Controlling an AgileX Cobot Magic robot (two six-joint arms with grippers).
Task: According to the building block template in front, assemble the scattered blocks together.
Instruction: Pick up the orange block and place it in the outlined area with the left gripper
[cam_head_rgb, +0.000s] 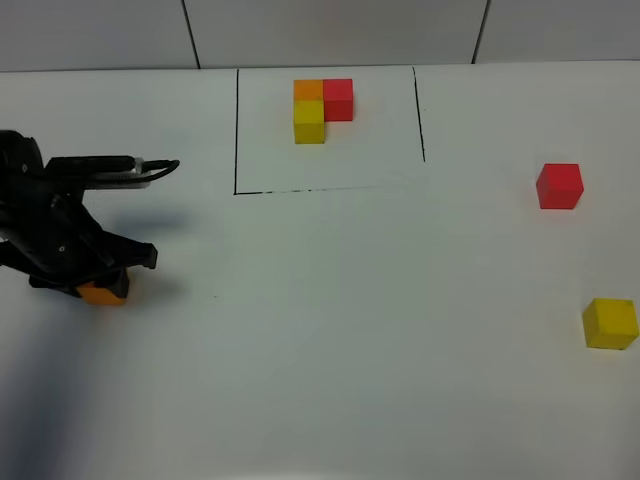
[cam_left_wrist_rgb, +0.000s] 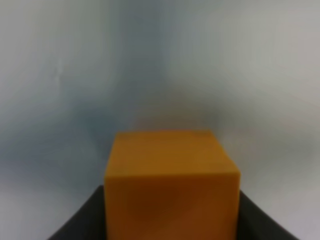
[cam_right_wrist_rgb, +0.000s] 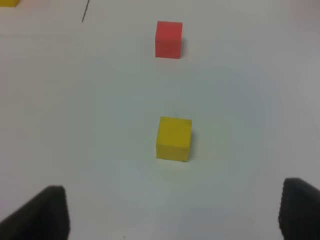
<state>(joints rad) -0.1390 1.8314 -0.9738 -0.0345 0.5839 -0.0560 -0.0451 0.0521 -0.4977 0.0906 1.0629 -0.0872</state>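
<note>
With the left jaws clamped on the orange cube (cam_left_wrist_rgb: 171, 185) at the far left of the tabletop (cam_head_rgb: 330, 330), I would lift it level and set it down square in front of the building block template (cam_head_rgb: 322, 108), as the corner piece. The right jaws stand wide apart off to the side of the yellow cube (cam_right_wrist_rgb: 174, 138). The orange cube is small and matte, with plain faces.

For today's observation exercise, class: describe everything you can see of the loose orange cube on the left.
The small matte orange cube has plain faces and crisp edges. It sits upright between the dark fingers of the left hand, which meet both its sides, at the far left of the white table. Whether it is lifted is unclear.
</note>
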